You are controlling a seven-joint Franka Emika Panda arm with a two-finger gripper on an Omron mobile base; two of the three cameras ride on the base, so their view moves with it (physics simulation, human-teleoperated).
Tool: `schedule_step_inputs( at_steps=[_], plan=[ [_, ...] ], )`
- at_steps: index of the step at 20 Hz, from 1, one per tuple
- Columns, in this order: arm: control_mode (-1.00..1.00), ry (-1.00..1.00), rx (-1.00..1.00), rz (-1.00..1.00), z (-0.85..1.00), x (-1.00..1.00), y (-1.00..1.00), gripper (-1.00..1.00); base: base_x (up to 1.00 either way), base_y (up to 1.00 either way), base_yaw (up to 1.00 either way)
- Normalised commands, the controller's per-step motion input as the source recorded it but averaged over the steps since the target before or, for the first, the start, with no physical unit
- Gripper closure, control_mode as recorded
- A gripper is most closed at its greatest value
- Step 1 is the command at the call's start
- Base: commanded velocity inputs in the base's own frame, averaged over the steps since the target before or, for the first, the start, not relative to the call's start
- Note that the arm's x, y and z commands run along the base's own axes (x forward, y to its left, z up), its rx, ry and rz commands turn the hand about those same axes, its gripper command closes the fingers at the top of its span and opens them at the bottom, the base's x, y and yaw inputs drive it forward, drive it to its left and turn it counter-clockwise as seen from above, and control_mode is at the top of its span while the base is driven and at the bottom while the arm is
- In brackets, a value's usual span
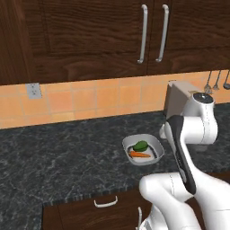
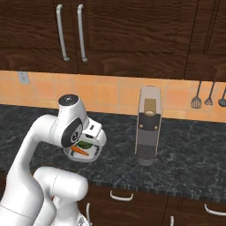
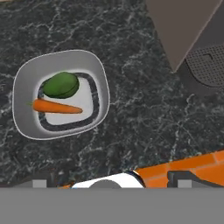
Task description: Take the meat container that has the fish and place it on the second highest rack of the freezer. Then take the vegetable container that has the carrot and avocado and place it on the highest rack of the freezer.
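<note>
Dark marbled counter (image 3: 144,113) under brown cabinets and an orange tile wall fills the scene. Low in the hand view the gripper (image 3: 112,183) has its fingertips spread wide apart with nothing between them, poised above the stone. Left of centre in that frame, well apart from the tips, sits the vegetable container (image 3: 103,94) holding the carrot (image 3: 57,106) and avocado (image 3: 61,85). At the upper right stands a coffee machine (image 2: 148,126). Descending from this offset risks the fingers striking bare counter or clipping the rim and tipping the produce out; a wide swing might knock the machine.
</note>
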Motion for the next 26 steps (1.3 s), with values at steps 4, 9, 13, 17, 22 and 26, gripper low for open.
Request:
schedule_step_inputs(
  at_steps=[4, 9, 13, 17, 22, 26],
  plan=[
    [-1.00, 0.06, -0.01, 0.08, -0.28, 0.58, 0.21, -1.00, 0.00, 0.00, 0.00],
    [-1.00, 0.02, 0.00, 0.07, -0.39, 0.31, 0.00, -1.00, 0.00, 0.00, 0.00],
    [-1.00, 0.01, 0.06, 0.06, -0.34, 0.37, -0.13, -1.00, 0.00, 0.00, 0.00],
    [-1.00, 0.05, 0.10, 0.09, -0.21, 0.27, -0.27, -1.00, 0.00, 0.00, 0.00],
    [-1.00, 0.14, 0.01, 0.01, -0.01, 0.37, 0.04, -1.00, 0.00, 0.00, 0.00],
    [-1.00, 0.11, 0.00, 0.00, -0.14, 0.40, 0.00, -1.00, 0.00, 0.00, 0.00]
  ],
)
